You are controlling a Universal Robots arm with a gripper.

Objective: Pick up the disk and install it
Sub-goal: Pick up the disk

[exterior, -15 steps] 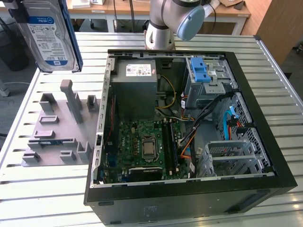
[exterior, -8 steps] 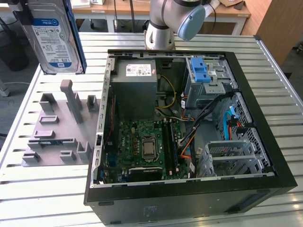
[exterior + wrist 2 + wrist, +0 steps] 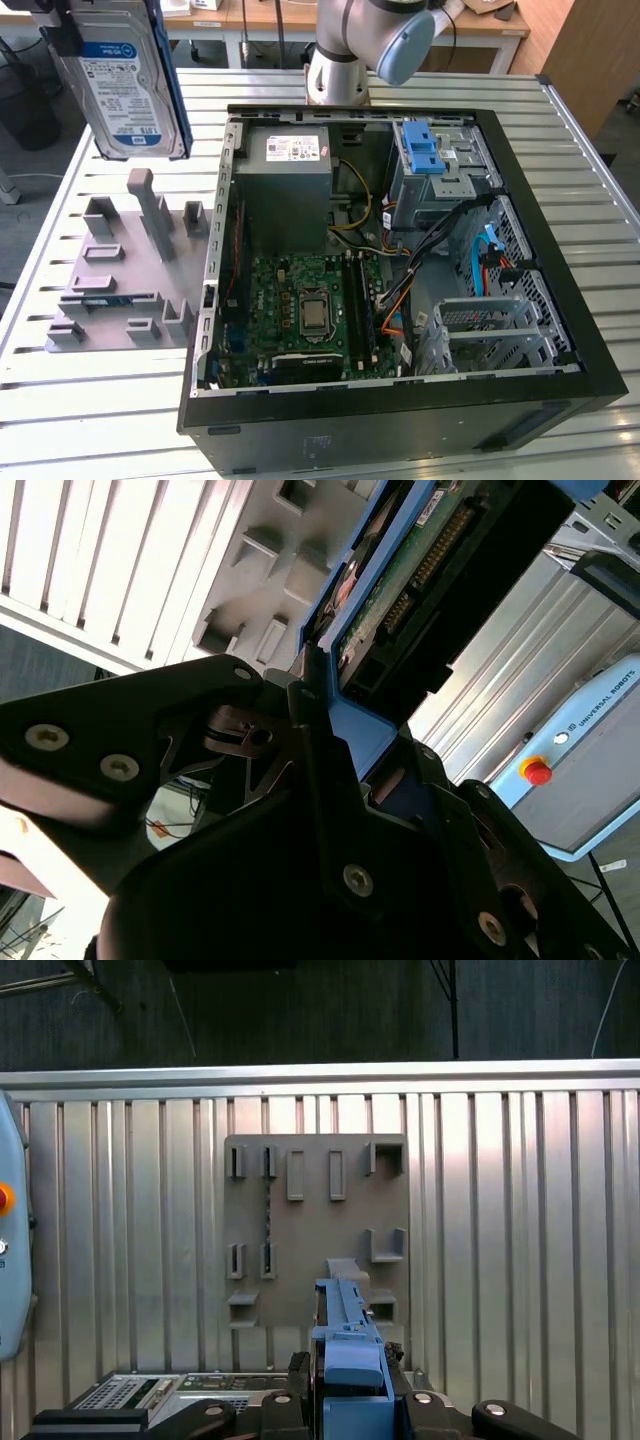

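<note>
The disk [image 3: 125,80], a silver drive with a white-and-blue label and a blue carrier frame, hangs upright in the air at the exterior view's upper left, above the grey holder plate [image 3: 120,280]. My gripper [image 3: 65,30] is shut on its upper end. In the second wrist view the black fingers [image 3: 310,740] clamp the blue frame, and the disk's green circuit-board side [image 3: 420,570] shows beyond them. In the first wrist view the disk's blue edge [image 3: 345,1345] rises from my gripper [image 3: 350,1400], with the holder plate [image 3: 315,1230] far below it.
The open computer case [image 3: 560,330] lies on the slatted metal table [image 3: 100,420], to the exterior view's right of the plate. Inside are a grey power-supply box [image 3: 285,170], a motherboard [image 3: 305,310] and a drive bay with a blue latch [image 3: 420,150]. The arm's base [image 3: 340,70] stands behind the case.
</note>
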